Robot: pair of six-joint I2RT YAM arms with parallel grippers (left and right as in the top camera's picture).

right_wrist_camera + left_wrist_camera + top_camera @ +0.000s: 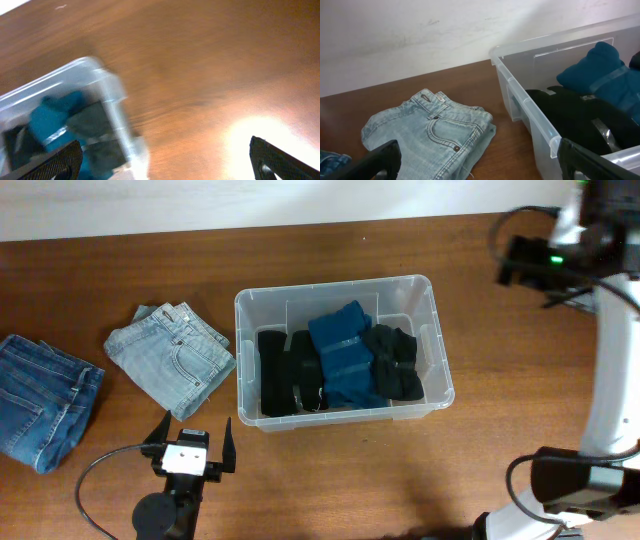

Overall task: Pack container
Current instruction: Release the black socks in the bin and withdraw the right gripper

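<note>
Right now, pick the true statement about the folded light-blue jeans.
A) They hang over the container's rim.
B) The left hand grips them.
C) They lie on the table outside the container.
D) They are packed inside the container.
C: the light-blue jeans lie folded on the table, apart from the container, and the left hand is open and empty near them.

text: none legible | labels/brands/nos.: none readable | all 3 views checked
</note>
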